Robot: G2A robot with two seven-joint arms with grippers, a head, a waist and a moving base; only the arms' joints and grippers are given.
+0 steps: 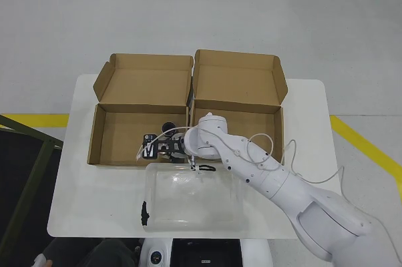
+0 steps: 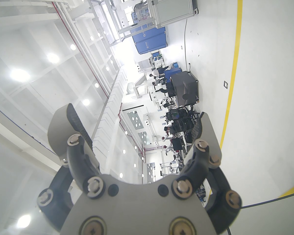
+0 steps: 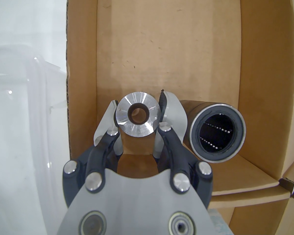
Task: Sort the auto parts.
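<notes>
One silver ring [image 3: 137,130] with a hole in the middle is squeezed between the two fingers of the right end effector [image 3: 139,100], inside the left cardboard box [image 1: 117,133]. I think the job now is to put the ring down in this box. To do it well, the arm should go down slowly and let go only when the ring is low, because a round thing can roll away. It should also stay off the dark tube part [image 3: 216,133] lying just beside the fingers (it has rows of tiny balls inside). I cannot tell if the ring touches the box floor.

The left end effector [image 2: 137,113] is spread wide with nothing in it.

The left box holds the tube part. The right cardboard box [image 1: 254,123] sits right next to it on the white bench [image 1: 308,107]. A clear bin [image 1: 214,200] stands in front of both boxes, with a small dark thing [image 1: 145,213] at one near corner.
</notes>
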